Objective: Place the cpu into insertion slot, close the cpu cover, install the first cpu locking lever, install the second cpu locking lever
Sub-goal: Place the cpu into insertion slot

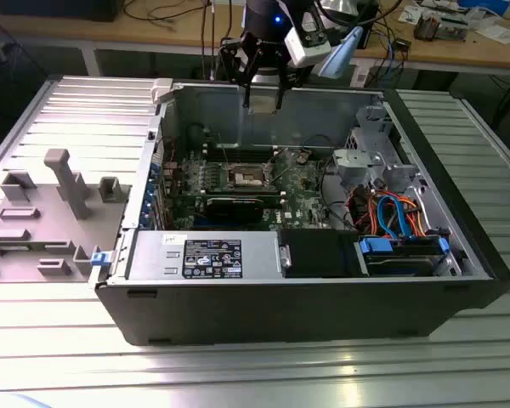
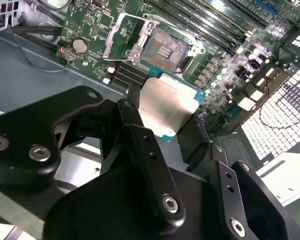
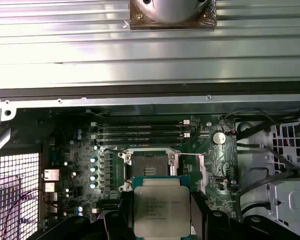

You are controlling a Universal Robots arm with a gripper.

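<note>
My gripper hangs over the motherboard in the open computer case, shut on the cpu. The cpu is a flat square chip with a silver-grey top on a green edge, and black fingers clamp it on two opposite sides. In the second wrist view the cpu hovers above the motherboard, clear of the insertion slot, which lies bare with its contact field showing. The cpu cover, a thin silvery frame, stands flipped open beside the slot. The insertion slot sits mid-board in the exterior view.
A power supply box with a black label fills the case's near side. A drive bay with blue and orange cables is on the exterior view's right. Memory slots run beside the socket. A grey fixture tray lies outside the case.
</note>
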